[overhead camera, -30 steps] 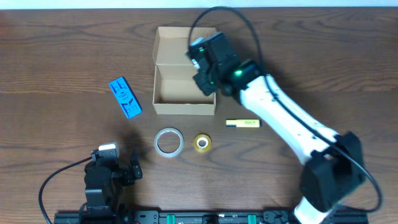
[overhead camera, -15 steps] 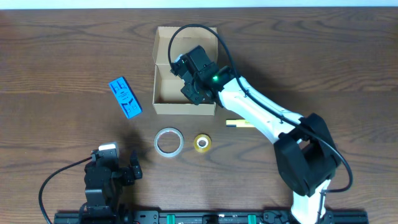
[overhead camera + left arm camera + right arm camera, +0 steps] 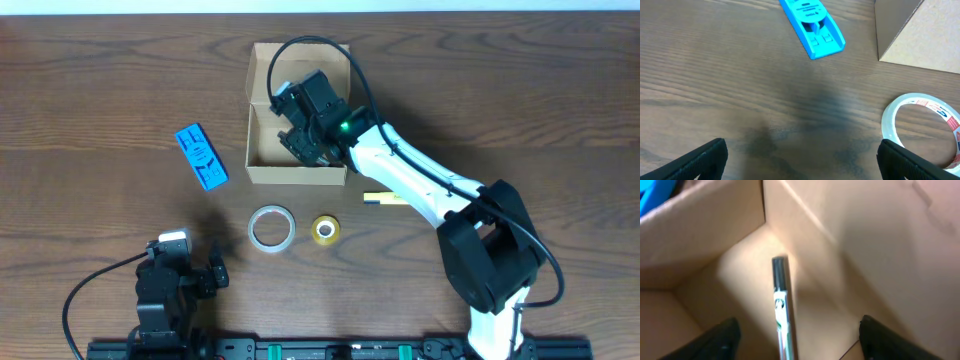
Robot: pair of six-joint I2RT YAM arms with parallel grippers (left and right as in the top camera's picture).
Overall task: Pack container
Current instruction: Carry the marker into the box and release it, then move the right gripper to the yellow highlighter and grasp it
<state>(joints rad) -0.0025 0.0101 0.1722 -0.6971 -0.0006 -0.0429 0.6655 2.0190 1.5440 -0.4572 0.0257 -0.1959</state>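
The container is a tan cardboard box with its flap lid open toward the far side. My right gripper reaches down into it with its jaws wide apart. In the right wrist view a slim white and green pen lies free on the box floor between the open fingers, touched by neither. The arm hides the pen from overhead. My left gripper rests open at the near left edge, with nothing between its fingers.
A blue flat item lies left of the box. A clear tape roll and a small yellow roll sit in front of it. A yellow marker is partly under the right arm. The left wrist view shows the box corner.
The right arm swung left and down into the box, then its jaws opened and let go of the pen. The left arm has not moved.
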